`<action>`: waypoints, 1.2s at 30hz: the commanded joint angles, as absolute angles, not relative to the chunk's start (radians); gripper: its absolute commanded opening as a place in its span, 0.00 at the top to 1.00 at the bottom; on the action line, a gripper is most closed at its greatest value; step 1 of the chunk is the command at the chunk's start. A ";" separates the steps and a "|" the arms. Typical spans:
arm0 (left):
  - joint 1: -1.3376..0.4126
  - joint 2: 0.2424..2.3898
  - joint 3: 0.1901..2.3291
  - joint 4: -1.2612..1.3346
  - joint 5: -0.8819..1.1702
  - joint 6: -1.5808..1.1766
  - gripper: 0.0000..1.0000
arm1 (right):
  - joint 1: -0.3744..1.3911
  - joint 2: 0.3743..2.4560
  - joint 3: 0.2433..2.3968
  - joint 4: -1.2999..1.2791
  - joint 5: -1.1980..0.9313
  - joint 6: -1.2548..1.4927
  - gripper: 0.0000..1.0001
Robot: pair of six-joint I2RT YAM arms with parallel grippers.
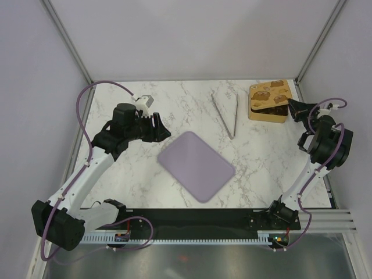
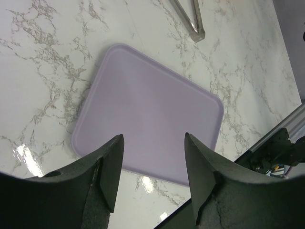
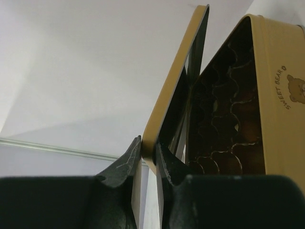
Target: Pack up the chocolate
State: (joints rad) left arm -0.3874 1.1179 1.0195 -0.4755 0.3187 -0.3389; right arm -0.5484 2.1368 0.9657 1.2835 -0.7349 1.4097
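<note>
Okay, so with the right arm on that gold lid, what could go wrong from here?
The right tool pinches only the thin rim of the lid, which is tilted over the tin; it could slip or swing and drop onto the open tin. The tin sits at the far right corner of the table, so a tug on the lid may drag or tip it.

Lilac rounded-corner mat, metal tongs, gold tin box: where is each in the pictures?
Lilac rounded-corner mat (image 1: 196,165), top view, flat centre.
Metal tongs (image 1: 231,133), top view, joined end.
Gold tin box (image 1: 267,117), top view, near side wall.
</note>
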 commanded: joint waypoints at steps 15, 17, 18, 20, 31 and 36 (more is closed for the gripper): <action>-0.377 1.081 1.025 -0.433 0.351 -0.307 0.39 | -0.594 2.117 0.857 1.221 -0.686 1.316 0.62; -0.377 1.081 1.025 -0.433 0.350 -0.307 0.39 | -0.597 2.108 0.853 1.163 -0.681 1.283 0.60; -0.377 1.080 1.023 -0.433 0.348 -0.307 0.39 | -0.597 2.105 0.856 1.146 -0.680 1.273 0.60; -0.377 1.078 1.023 -0.433 0.347 -0.307 0.39 | -0.603 2.091 0.857 1.065 -0.678 1.231 0.59; -0.376 1.074 1.022 -0.433 0.348 -0.307 0.39 | -0.617 1.947 0.917 0.504 -0.548 0.916 0.57; -0.376 1.068 1.020 -0.431 0.337 -0.305 0.39 | -0.617 1.888 0.951 0.347 -0.476 0.821 0.55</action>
